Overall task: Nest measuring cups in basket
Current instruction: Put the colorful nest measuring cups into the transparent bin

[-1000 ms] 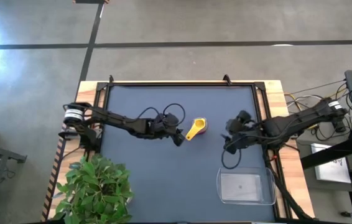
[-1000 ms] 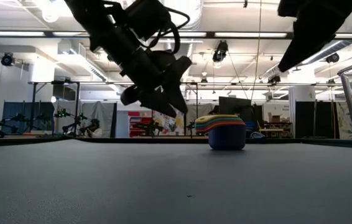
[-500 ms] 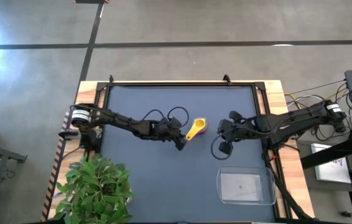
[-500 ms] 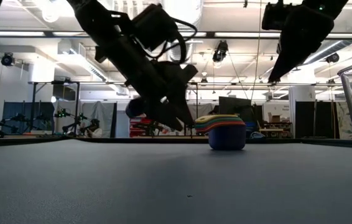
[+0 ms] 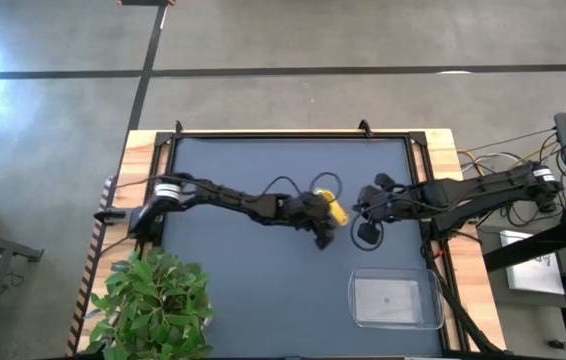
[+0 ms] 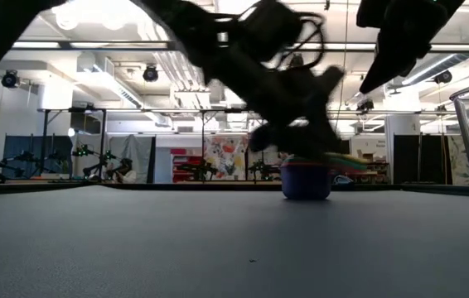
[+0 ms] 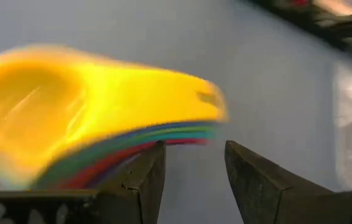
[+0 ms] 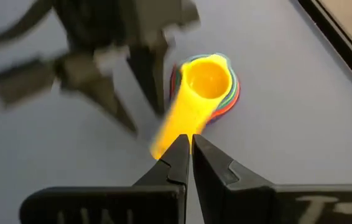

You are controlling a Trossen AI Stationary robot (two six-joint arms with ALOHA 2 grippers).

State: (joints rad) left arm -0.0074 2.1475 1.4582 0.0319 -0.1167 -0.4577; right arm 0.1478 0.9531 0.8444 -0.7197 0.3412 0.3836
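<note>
Yellow-topped measuring cups point(image 5: 335, 211) now beside open, empty left gripper point(image 5: 324, 234); right gripper point(image 5: 364, 213) nearly closed, empty

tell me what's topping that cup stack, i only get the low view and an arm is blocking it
observer: a yellow cup sits on top of the nested stack.
operator: left pincer gripping it
observer: no, the left pincer is open, with the stacked handles just ahead of its fingers.
operator: right one
observer: the right pincer is shut, near the yellow handle's end.
operator: basket
observer: the basket holds no cups.
</note>
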